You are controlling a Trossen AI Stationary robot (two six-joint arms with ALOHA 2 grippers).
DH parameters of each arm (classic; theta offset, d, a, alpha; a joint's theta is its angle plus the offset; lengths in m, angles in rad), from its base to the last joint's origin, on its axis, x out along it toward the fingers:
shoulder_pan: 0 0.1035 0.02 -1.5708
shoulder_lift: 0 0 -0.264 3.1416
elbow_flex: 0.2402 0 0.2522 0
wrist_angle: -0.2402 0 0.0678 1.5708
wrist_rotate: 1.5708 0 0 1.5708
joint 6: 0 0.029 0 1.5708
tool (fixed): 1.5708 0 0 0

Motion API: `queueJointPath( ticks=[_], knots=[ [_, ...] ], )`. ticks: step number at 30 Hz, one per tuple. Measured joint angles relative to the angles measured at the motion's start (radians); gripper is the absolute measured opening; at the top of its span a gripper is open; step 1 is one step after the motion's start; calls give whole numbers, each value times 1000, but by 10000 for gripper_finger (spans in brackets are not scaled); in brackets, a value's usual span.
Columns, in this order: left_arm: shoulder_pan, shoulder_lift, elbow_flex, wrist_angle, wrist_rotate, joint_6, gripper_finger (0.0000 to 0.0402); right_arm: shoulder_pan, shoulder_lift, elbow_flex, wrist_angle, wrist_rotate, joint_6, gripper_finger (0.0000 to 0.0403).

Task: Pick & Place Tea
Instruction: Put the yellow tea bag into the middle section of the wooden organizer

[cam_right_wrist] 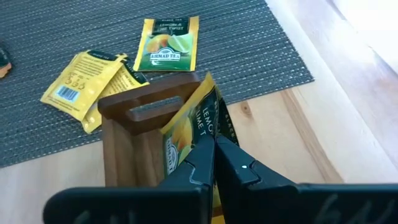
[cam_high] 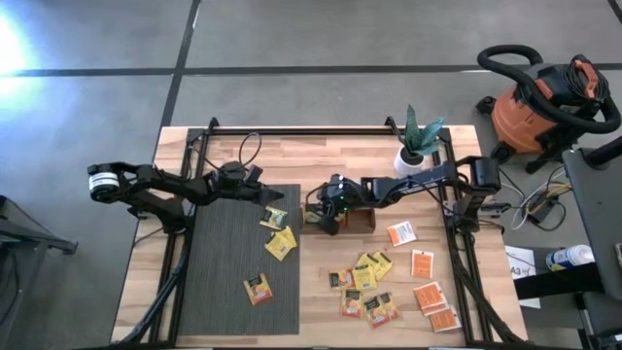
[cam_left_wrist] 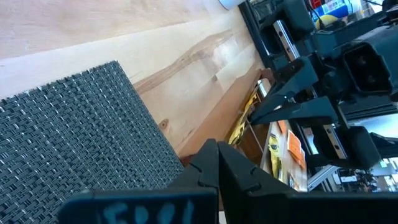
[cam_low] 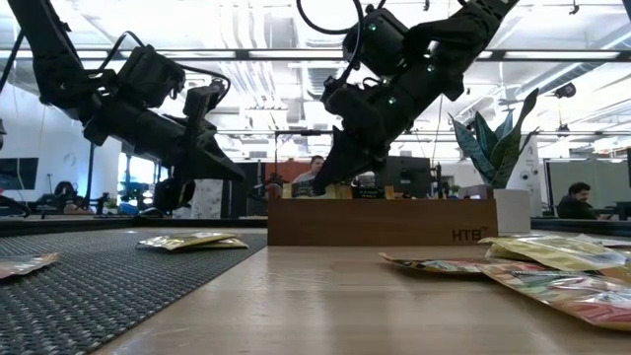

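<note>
Over tray [cam_right_wrist: 134,134]: right claw [cam_right_wrist: 214,146] angled down, pinching yellow sachet [cam_right_wrist: 189,127].

A: What colour is the mat [cam_high: 233,253]?
B: Dark grey, finely woven. The worktop [cam_high: 408,321] is pale, striped wood.
A: The sachets?
B: Yellow with green ones [cam_right_wrist: 166,43] lie on the mat; orange-and-white ones [cam_high: 429,296] on the bare wood.
A: The tray [cam_right_wrist: 134,134]?
B: Brown wood. Both hands are black.

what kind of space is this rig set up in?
Probably a robotics lab inside an open-plan office or workshop: a bare concrete floor with an orange shop vacuum beside the table, and exposed ceiling pipes over desks where a person sits.
</note>
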Motion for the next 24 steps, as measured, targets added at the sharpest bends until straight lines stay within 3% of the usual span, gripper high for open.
queueJointPath(
  ticks=[7, 12, 20, 24],
  knots=[
    [0, 0, 0, 0, 0, 2, 1, 0, -21, 1, -25, -16, 7, 9],
    [0, 0, 0, 0, 0, 7, 1, -4, -20, 1, -82, -114, 58, 17],
    [0, 0, 0, 0, 1, 14, 1, -5, -25, 1, -91, -120, 65, 100],
    [0, 0, 0, 0, 1, 11, 1, -5, -63, 1, -98, -17, 56, 135]
  ],
)
